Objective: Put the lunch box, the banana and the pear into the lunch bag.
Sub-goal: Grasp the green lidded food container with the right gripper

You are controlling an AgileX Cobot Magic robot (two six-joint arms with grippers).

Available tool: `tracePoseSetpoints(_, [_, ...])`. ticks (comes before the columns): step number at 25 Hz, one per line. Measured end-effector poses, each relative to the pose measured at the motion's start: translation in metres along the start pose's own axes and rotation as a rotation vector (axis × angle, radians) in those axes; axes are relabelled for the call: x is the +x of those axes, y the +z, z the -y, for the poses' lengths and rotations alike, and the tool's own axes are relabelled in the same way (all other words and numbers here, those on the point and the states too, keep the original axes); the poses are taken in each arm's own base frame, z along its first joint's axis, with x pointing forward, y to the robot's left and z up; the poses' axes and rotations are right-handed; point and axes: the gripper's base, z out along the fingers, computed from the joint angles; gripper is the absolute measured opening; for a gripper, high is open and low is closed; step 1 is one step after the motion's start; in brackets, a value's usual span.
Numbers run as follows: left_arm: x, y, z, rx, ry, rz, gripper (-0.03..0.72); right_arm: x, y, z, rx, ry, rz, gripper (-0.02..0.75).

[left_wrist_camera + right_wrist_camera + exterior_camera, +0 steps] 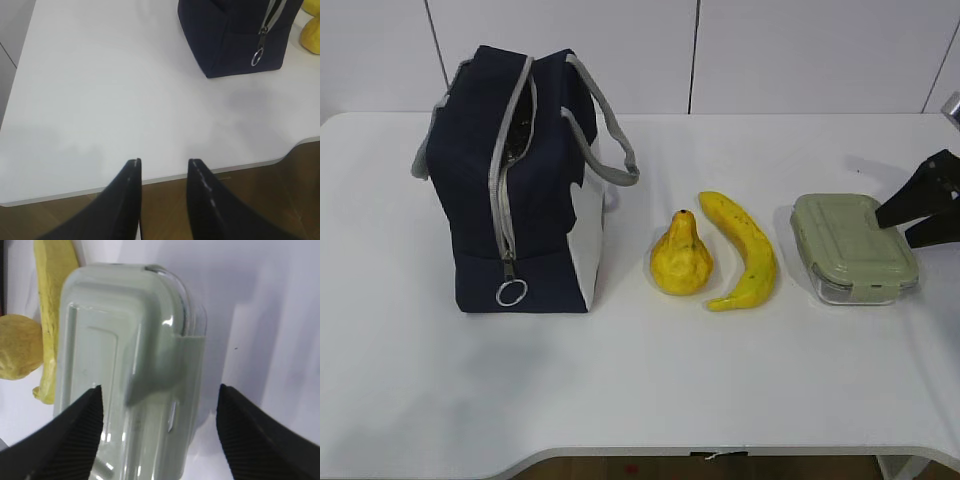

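Observation:
The navy lunch bag (520,180) stands at the left of the table, its grey zipper with ring pull (511,292) facing front; it also shows in the left wrist view (230,35). The pear (681,258) and the banana (745,250) lie side by side in the middle. The lunch box (853,246) with its sage-green lid sits at the right. My right gripper (902,222) is open at the box's right end, its jaws spread wide over the lid (130,370) without closing on it. My left gripper (164,165) is open and empty over the table's front-left edge.
The white table (620,390) has a curved front edge, and wooden floor (250,200) shows below it. A white panelled wall stands behind. The pear (17,347) and the banana (50,295) lie just left of the box in the right wrist view.

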Motion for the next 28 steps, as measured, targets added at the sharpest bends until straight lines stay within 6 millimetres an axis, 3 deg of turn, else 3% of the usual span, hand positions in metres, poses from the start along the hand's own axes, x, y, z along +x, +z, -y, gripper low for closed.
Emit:
tracePoseSetpoints(17, [0.0,0.0,0.0,0.0,0.0,0.0,0.24,0.0,0.027,0.016,-0.113,0.05,0.018,0.554])
tracePoseSetpoints(28, [0.0,0.0,0.0,0.0,0.0,0.0,0.241,-0.001,0.028,0.016,-0.132,0.048,0.029,0.468])
